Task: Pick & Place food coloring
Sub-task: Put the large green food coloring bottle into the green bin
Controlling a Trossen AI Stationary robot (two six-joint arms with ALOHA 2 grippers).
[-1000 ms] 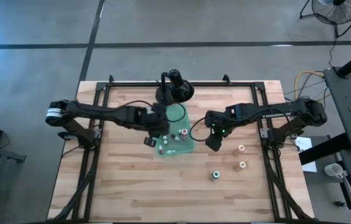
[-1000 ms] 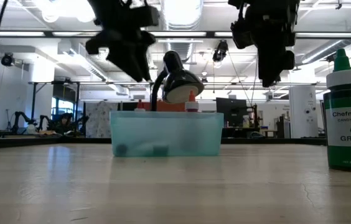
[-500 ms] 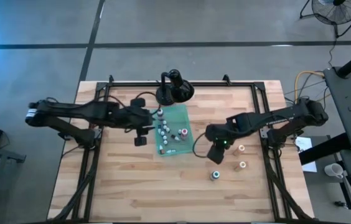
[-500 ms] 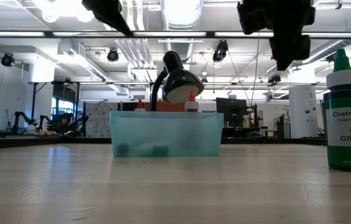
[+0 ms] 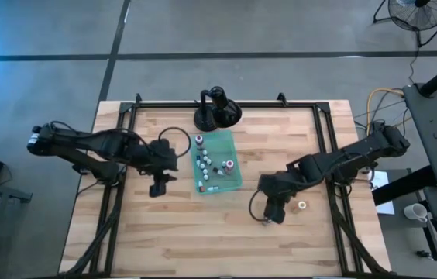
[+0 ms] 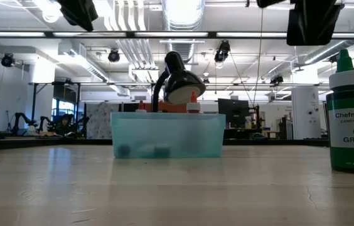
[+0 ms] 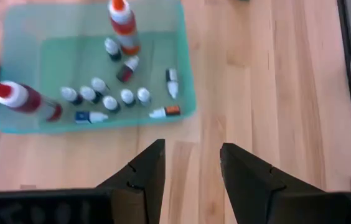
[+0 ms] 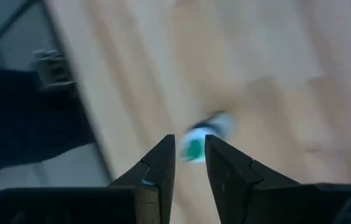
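Several small food coloring bottles (image 7: 107, 99) stand or lie in the teal tray (image 5: 230, 183), with two taller red-capped bottles (image 7: 123, 25) among them. A green bottle (image 6: 351, 113) stands upright on the table near the right front. My right gripper (image 8: 190, 155) hovers just over it (image 8: 203, 138), fingers pointing down with a narrow gap and nothing between them. In the high view the gripper (image 5: 273, 212) partly covers that bottle (image 5: 266, 221). My left gripper (image 5: 156, 188) hangs open and empty left of the tray.
Another small bottle (image 5: 302, 205) stands on the wood right of my right gripper. A black round-based stand (image 5: 217, 108) rises behind the tray at the far edge. Black frame rails (image 5: 118, 194) run along the table's left and right sides.
My left gripper has drawn away from the tray toward the table's left edge and a little nearer, rising and rolling as it went. My right gripper has swung toward the near edge, ending over the green bottle. The bottles and tray have not moved.
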